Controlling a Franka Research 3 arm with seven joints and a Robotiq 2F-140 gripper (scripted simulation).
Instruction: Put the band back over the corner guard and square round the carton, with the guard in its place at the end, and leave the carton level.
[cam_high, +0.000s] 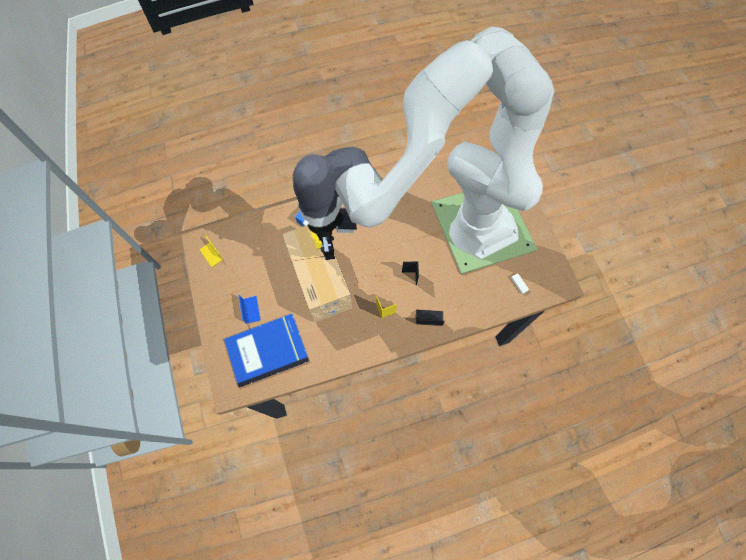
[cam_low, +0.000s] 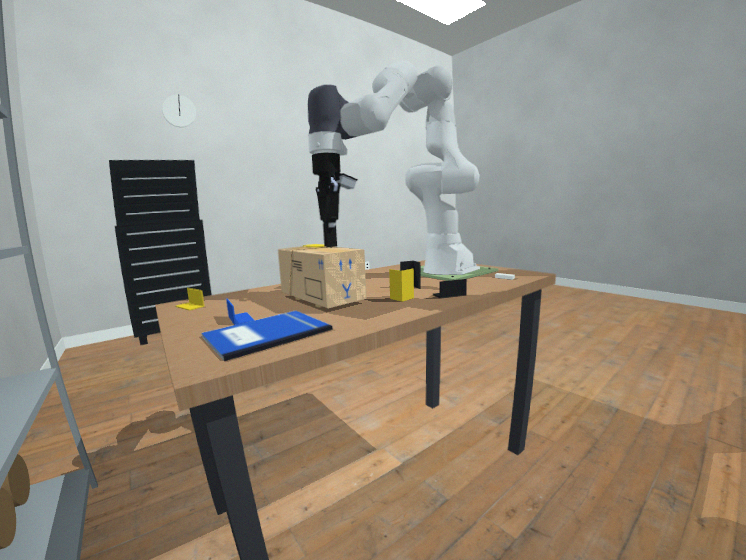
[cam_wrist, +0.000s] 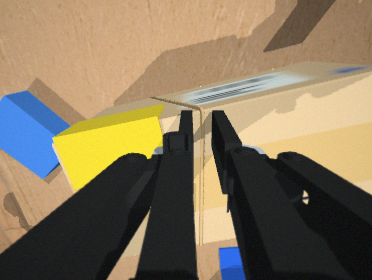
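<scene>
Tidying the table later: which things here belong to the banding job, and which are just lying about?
Job: carton, band, yellow corner guard on the carton.
Lying about: blue book, white block, loose yellow guard, blue guard, black guard.
</scene>
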